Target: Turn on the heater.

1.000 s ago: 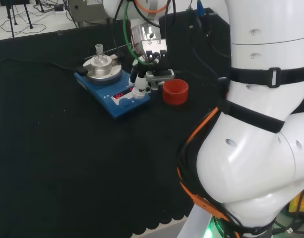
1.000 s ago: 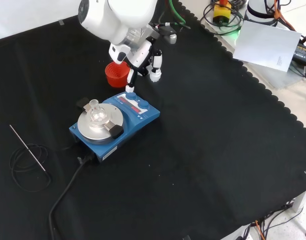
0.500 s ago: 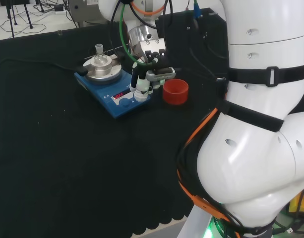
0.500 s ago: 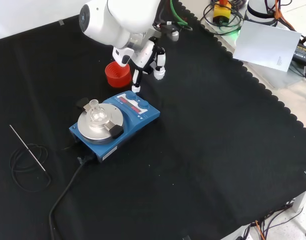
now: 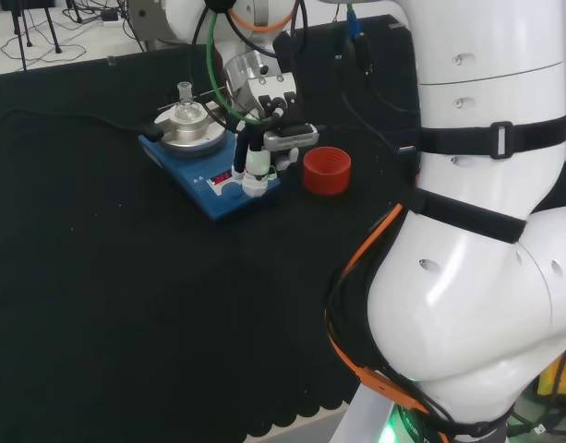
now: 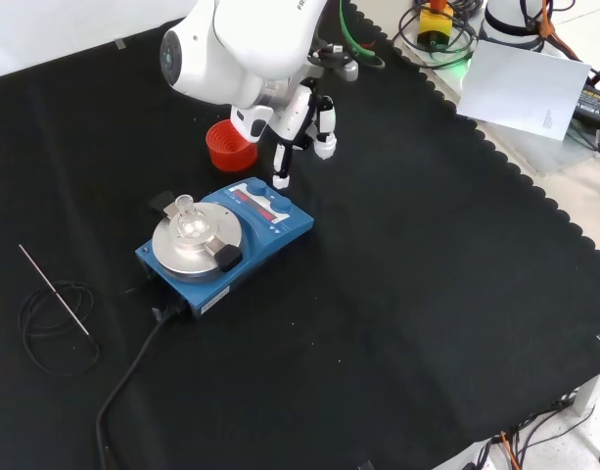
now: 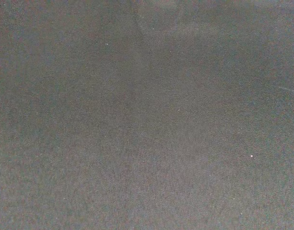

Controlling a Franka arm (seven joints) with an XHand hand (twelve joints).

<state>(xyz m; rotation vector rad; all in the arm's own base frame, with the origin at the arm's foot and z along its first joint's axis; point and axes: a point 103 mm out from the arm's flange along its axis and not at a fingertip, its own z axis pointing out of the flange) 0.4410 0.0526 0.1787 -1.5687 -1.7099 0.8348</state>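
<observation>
- We find the hand (image 6: 298, 122) poised over the control end of the heater (image 6: 280, 227), with one finger (image 6: 280, 166) extended downward and the others partly bent; it grips nothing, and we rate it as open in a pointing posture.
- In the front view the tip of that finger sits at the upper corner of the heater's front panel (image 6: 263, 204), just beside the controls there. We cannot tell whether it touches the panel or stands just clear of it.
- In the head view the hand (image 5: 269, 115) comes down over the near right corner of the heater (image 5: 176, 161), its fingertips (image 5: 255, 171) directly above the panel (image 5: 229, 182) with the red lit display and the knob.
- We judge the relation that governs the next move to be vertical: the controls lie straight below the fingertip, so any remaining travel is a short descent, with little or no sideways correction.
- The heater's long axis runs from the control panel under the hand away to the round metal plate (image 6: 195, 242), which lies beyond the controls from the hand.
- On that plate stands a small clear glass flask (image 6: 188, 217), well clear of the fingers. We consider it at no risk provided the press stays on the panel.
- Close beside the hand, on the side away from the heater, a red ribbed ring (image 5: 326, 170) stands on the bench (image 6: 427, 294).
- Farther off, past the heater, a black cable (image 6: 123, 392) trails from its back across the cloth.
</observation>
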